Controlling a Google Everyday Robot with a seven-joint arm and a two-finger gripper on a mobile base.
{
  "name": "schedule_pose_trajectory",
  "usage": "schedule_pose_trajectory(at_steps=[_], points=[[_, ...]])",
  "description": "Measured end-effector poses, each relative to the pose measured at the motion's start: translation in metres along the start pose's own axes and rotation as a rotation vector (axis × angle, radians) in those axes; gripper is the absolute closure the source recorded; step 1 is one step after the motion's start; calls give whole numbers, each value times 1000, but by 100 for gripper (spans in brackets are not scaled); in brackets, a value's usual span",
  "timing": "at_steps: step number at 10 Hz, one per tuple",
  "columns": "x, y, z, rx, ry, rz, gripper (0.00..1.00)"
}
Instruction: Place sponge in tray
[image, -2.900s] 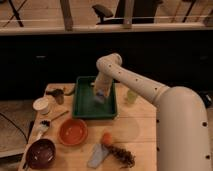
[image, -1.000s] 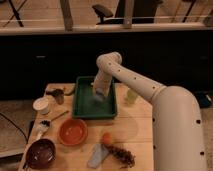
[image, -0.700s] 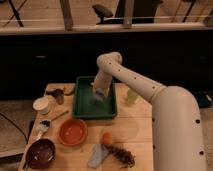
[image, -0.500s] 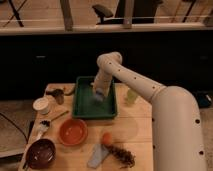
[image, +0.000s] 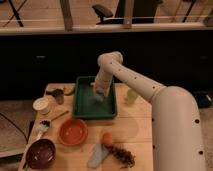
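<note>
The dark green tray (image: 82, 106) stands at the back middle of the wooden table. My gripper (image: 99, 94) reaches down from the white arm (image: 135, 82) into the tray's right half. It is opening around the small pale grey-blue sponge (image: 99, 95), which hangs low over the tray floor, close to it. Whether the sponge touches the floor cannot be told.
An orange bowl (image: 73, 131) and a dark bowl (image: 41, 153) sit in front left. A white cup (image: 41, 105) and dark mug (image: 59, 96) stand left of the tray. An orange ball (image: 107, 138), a grey-blue flat piece (image: 97, 155) and a pale green cup (image: 132, 96) are nearby.
The gripper with the sponge has stayed at about the same height since the oldest frame. Over the last second nothing has visibly moved.
</note>
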Motion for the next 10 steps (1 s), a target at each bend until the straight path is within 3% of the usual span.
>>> schedule_pose_trajectory(at_steps=[3,5,10], points=[[0,-1,1,-4,-3,-4,34],[-2,-3,3,-8,-7,-10,21],[-3,-5,6,-20,-14,-17,20]])
